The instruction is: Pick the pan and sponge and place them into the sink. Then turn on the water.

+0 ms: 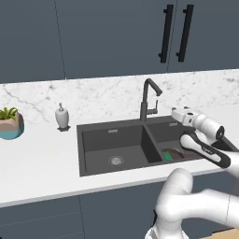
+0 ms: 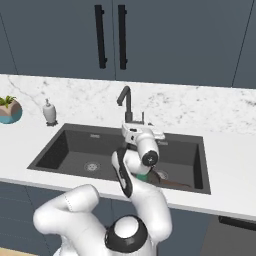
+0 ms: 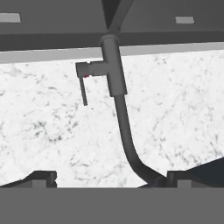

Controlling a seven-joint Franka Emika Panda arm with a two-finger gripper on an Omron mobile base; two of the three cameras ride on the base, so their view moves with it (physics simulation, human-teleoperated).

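Observation:
The dark grey double-basin sink (image 1: 95,140) (image 2: 65,145) is set into the white marble counter. In its right basin lie the dark brown pan (image 1: 176,152) (image 2: 169,182) and the green sponge (image 1: 167,155) (image 2: 143,176), both partly hidden by my arm. My gripper (image 1: 176,112) (image 2: 142,131) (image 3: 109,179) hovers above the right basin, just in front of the gooseneck faucet (image 1: 148,100) (image 2: 127,107) (image 3: 114,74). It is open with nothing between its fingers. The hand view is rolled over, with the faucet's side lever (image 3: 84,89) left of the stem. No water shows at the spout.
A white soap dispenser (image 1: 62,116) (image 2: 48,112) stands left of the sink. A potted plant in a blue bowl (image 1: 9,123) (image 2: 9,110) sits further left. Dark upper cabinets with black handles (image 1: 176,32) hang above the marble backsplash.

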